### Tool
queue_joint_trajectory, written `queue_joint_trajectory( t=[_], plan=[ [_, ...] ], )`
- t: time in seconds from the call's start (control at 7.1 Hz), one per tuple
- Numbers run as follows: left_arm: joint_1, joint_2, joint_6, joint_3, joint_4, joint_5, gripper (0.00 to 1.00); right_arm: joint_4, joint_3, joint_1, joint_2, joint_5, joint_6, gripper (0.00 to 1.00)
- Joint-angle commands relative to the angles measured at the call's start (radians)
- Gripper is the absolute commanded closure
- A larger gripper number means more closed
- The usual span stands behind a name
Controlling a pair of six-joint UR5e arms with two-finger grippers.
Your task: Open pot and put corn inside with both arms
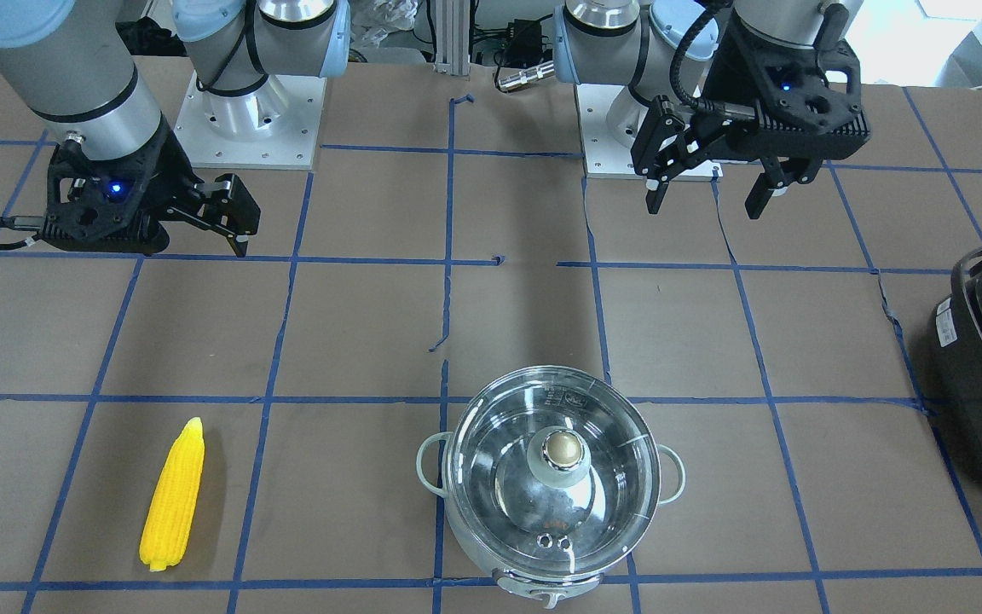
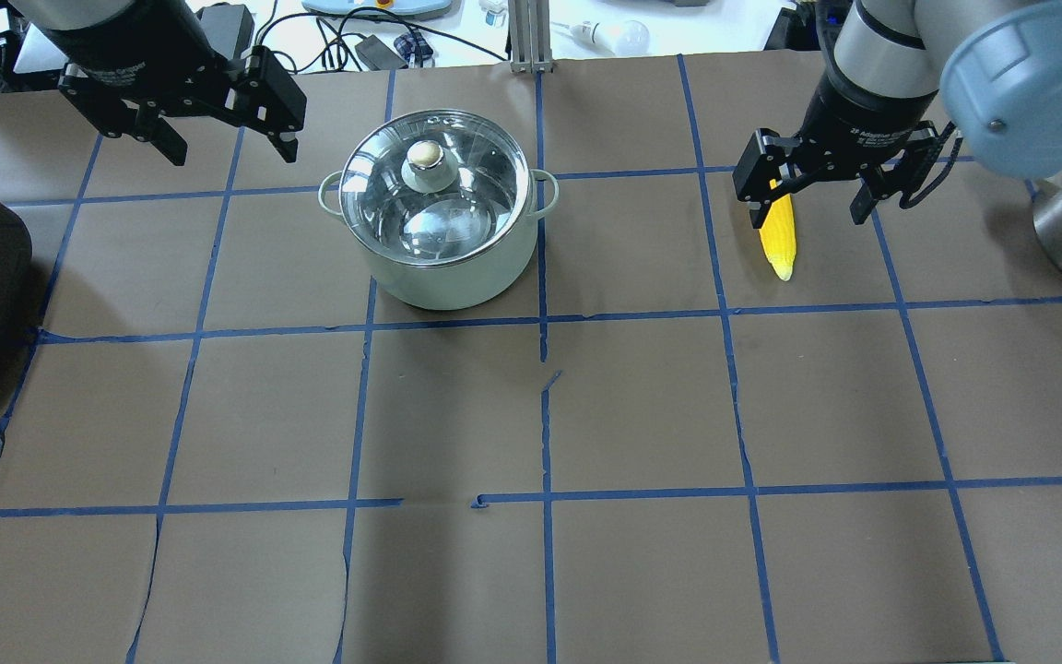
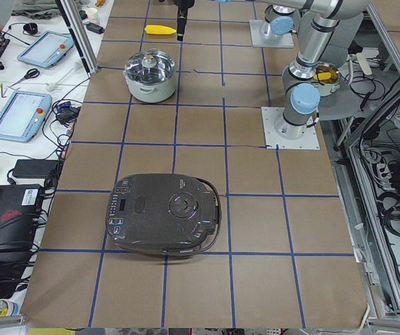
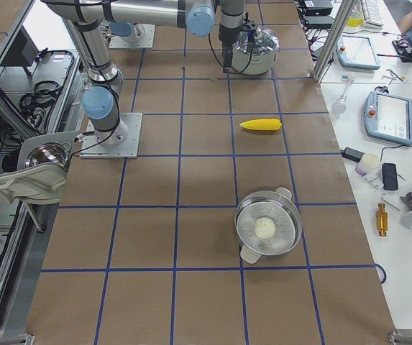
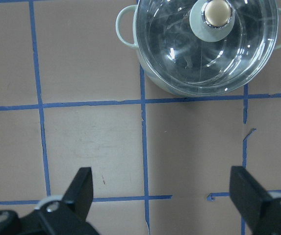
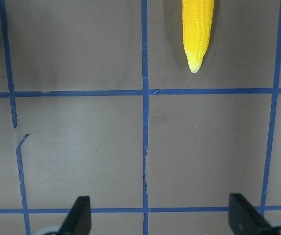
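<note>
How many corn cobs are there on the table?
1. The corn lies flat on the table at the robot's right side, apart from the pot. None shows through the glass lid.

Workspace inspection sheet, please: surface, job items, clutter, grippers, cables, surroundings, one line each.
Surface: brown paper table, blue tape grid.
Job's things: pot with its lid on; corn lying flat, apart from it.
Clutter: black appliance; second steel pot, lidless.
Grippers: left gripper open, empty; right gripper open, empty.
Cables: cable bundles beside the table.
Surroundings: tablets on a side bench.
</note>
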Motion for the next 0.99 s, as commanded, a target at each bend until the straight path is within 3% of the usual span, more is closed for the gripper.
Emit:
queue_joint_trajectory(
  t=[0.0, 0.85],
  plan=[
    [-0.001, 0.006, -0.001, -0.014, 0.007, 0.0, 0.0, -0.002, 0.0, 0.0, 0.0, 0.001, 0.002, 0.0],
    [-0.001, 0.02, -0.001, -0.028, 0.015, -0.001, 0.0, 0.004, -0.005, 0.002, -0.005, -0.008, 0.002, 0.0]
  ],
)
